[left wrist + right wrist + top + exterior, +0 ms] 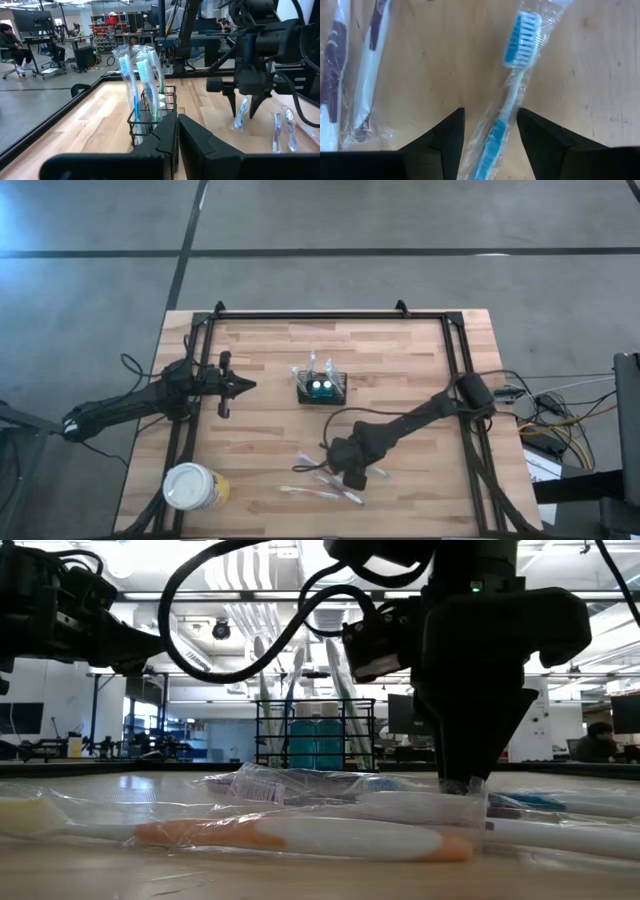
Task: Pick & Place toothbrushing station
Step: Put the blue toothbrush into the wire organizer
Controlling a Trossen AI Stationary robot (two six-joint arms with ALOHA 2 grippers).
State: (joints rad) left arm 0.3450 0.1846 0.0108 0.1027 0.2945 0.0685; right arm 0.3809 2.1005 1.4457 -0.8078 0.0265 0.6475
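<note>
The toothbrushing station (322, 388), a small black wire caddy, stands at the table's middle with wrapped toothbrushes (139, 75) upright in it. My left gripper (250, 386) waits shut and level, just left of the station. My right gripper (490, 132) points down, open, near the table's front. Its two fingers stand on either side of a wrapped blue-and-white toothbrush (516, 85) that lies flat on the wood. Other wrapped toothbrushes (322, 493) lie flat around it. My right gripper comes from above, with one finger (445, 137) on each side of the blue toothbrush's handle (496, 135) and lying across it. Whether the fingers touch the clear wrapper I cannot tell. The toothbrush lies flat on the table.
A round yellow cup with a white lid (195, 486) stands at the front left corner. Two purple-and-white wrapped toothbrushes (365, 75) lie close beside my right gripper. A black frame (330, 315) runs along the table's far edge and sides. People sit at desks in the room beyond.
</note>
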